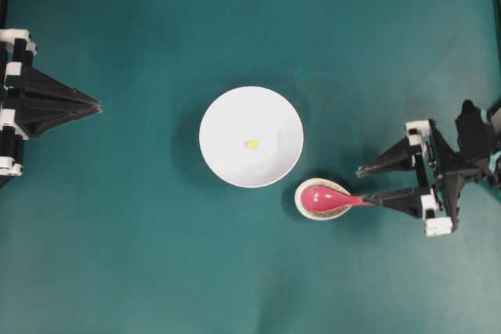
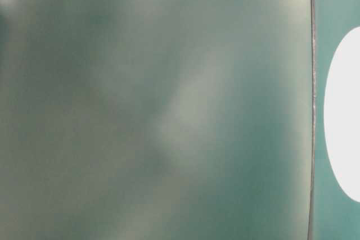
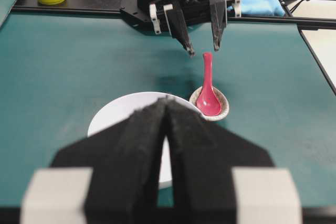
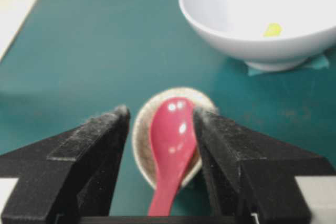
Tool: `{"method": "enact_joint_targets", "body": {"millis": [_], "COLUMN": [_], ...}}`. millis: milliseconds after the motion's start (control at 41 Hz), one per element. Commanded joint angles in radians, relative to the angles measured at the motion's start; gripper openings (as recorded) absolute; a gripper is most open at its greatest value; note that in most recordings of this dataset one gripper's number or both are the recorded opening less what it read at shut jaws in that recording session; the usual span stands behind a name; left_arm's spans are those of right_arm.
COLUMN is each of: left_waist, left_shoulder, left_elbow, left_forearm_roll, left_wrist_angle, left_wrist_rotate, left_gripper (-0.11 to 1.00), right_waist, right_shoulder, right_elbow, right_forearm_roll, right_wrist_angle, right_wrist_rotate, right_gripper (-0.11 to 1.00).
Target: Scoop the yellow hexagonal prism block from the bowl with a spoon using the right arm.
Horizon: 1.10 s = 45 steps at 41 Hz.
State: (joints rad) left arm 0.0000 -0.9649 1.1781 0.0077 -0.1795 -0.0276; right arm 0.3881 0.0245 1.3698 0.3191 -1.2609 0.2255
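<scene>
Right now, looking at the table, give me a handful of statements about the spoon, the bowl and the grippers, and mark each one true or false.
1. The yellow hexagonal prism block lies inside the bowl. True.
2. The spoon is already in the bowl. False: its scoop rests on the small speckled spoon rest beside the bowl.
3. The right gripper is open, with a finger on each side of the spoon. True.
4. The left gripper is holding the bowl's rim. False: it is shut and well clear of the bowl.
5. The spoon's handle points toward the right arm. True.
</scene>
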Motion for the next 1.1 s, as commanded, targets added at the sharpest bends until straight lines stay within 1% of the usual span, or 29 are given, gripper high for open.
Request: {"method": "enact_joint_targets", "body": {"millis": [0,97,195,244,390,487,609,658,829,926,1072], "left_waist": [0.002,0.0,0.0,0.002,0.0,0.002,0.002,0.0,0.0,0.0,0.002], "left_shoulder": [0.003,0.003,0.003,0.003,0.003,0.003,0.003,0.003,0.003,0.003,0.003], "left_elbow": [-0.028,-0.028,-0.029,-0.028,-0.028,-0.029,-0.029,-0.029,-0.029,-0.031,-0.031], "left_forearm_roll": [0.002,0.002,0.002,0.002,0.002,0.002,0.002,0.003,0.002,0.002,0.003], "left_wrist_angle": [-0.006,0.0,-0.002,-0.002,-0.005,-0.006,-0.006,-0.006,-0.008,-0.008,-0.008], "left_wrist_rotate": [0.0,0.0,0.0,0.0,-0.002,-0.002,-0.002,-0.003,-0.005,-0.005,-0.008], "left_gripper": [0.02,0.02,0.02,0.01,0.02,0.02,0.02,0.02,0.02,0.02,0.02], "right_waist": [0.075,0.144,0.192,0.206,0.222,0.222,0.222,0.222,0.222,0.222,0.222], "right_shoulder": [0.054,0.094,0.118,0.129,0.155,0.164,0.166,0.166,0.176,0.181,0.181], "right_elbow": [-0.012,-0.012,-0.012,-0.014,-0.015,-0.015,-0.021,-0.026,-0.04,-0.044,-0.048], "right_forearm_roll": [0.083,0.153,0.195,0.207,0.218,0.227,0.255,0.258,0.261,0.265,0.288], "right_wrist_angle": [-0.071,-0.114,-0.129,-0.129,-0.127,-0.117,-0.086,-0.074,-0.017,-0.009,0.005], "right_wrist_rotate": [-0.002,-0.003,-0.008,-0.009,-0.032,-0.063,-0.106,-0.117,-0.123,-0.123,-0.123], "right_gripper": [0.56,0.56,0.56,0.56,0.56,0.56,0.56,0.56,0.56,0.56,0.56]}}
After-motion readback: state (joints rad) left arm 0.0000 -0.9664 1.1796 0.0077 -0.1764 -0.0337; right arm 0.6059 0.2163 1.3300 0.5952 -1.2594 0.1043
